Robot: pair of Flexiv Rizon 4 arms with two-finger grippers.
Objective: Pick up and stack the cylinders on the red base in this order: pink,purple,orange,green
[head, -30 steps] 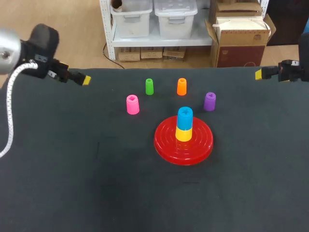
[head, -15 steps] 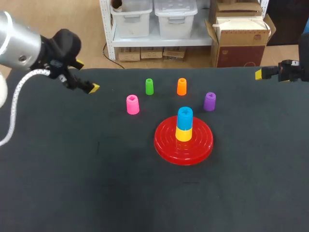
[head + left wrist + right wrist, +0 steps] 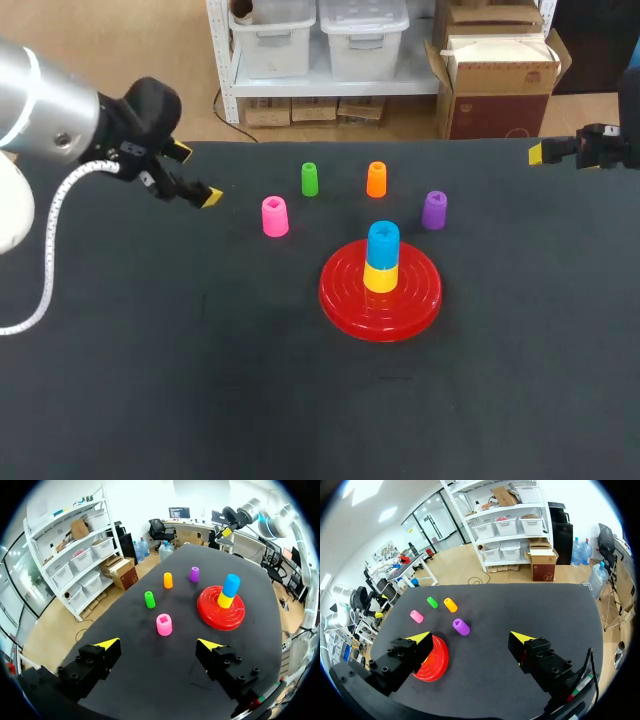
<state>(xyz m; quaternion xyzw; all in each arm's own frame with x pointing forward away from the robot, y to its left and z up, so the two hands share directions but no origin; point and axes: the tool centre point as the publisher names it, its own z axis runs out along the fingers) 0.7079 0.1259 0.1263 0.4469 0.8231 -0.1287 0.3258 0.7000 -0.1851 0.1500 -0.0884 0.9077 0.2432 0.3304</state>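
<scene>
0/4 stacked; base (image 3: pixel 345 300) holds only blue (image 3: pixel 383 238) on yellow (image 3: pixel 380 277) | pink (image 3: pixel 274 216), green (image 3: pixel 310 179), orange (image 3: pixel 376 179), purple (image 3: pixel 434 210) loose on worktop (image 3: pixel 200 380) beyond base | left hand (image 3: pixel 197 174) open near pink | right hand (image 3: pixel 471 636) open, empty

The left arm (image 3: pixel 45 110) is a smooth silver-grey tube that ends behind the left pincer (image 3: pixel 197 174) in a bulky black wrist block (image 3: pixel 148 108). A white braided cable (image 3: pixel 45 235) loops away from behind that block. Each pincer finger (image 3: pixel 92 665) is a chunky black block studded with round screws (image 3: pixel 235 661) and capped by a bright yellow wedge tip (image 3: pixel 210 644). The right pincer (image 3: pixel 471 637) is built alike, with a thin black cable (image 3: pixel 590 660) and a small red-and-green mark (image 3: pixel 581 684) behind one finger.
</scene>
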